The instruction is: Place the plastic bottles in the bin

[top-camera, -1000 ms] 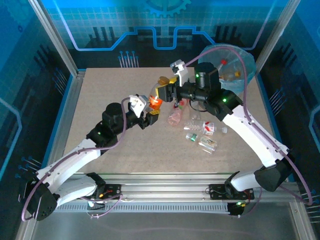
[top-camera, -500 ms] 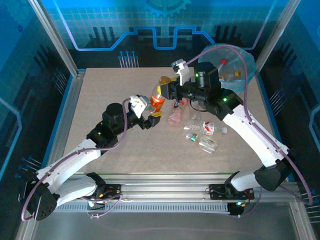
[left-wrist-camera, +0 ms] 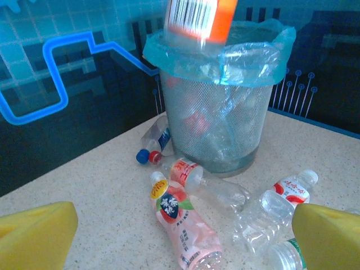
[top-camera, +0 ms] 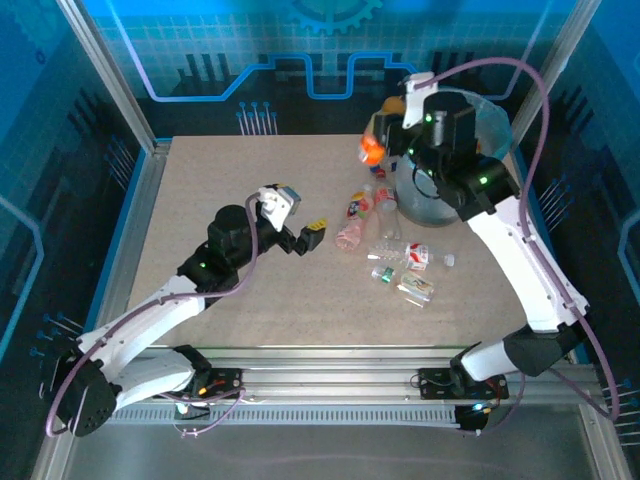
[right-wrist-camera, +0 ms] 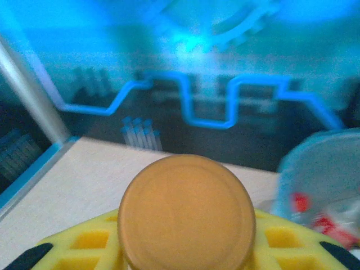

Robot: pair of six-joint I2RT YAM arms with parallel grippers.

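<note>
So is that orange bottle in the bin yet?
Not yet. The right gripper is shut on the orange bottle, holding it in the air near the bin's rim.

Cool blue light from the glowing backdrop [top-camera: 320,60] at twelve o'clock tints every view. From above, the table [top-camera: 220,190] is evenly lit and sharp, with faint shadows. The right wrist view is hazy only in the background. In the left wrist view the orange-labelled bottle [left-wrist-camera: 197,19] at twelve o'clock is smeared.
</note>
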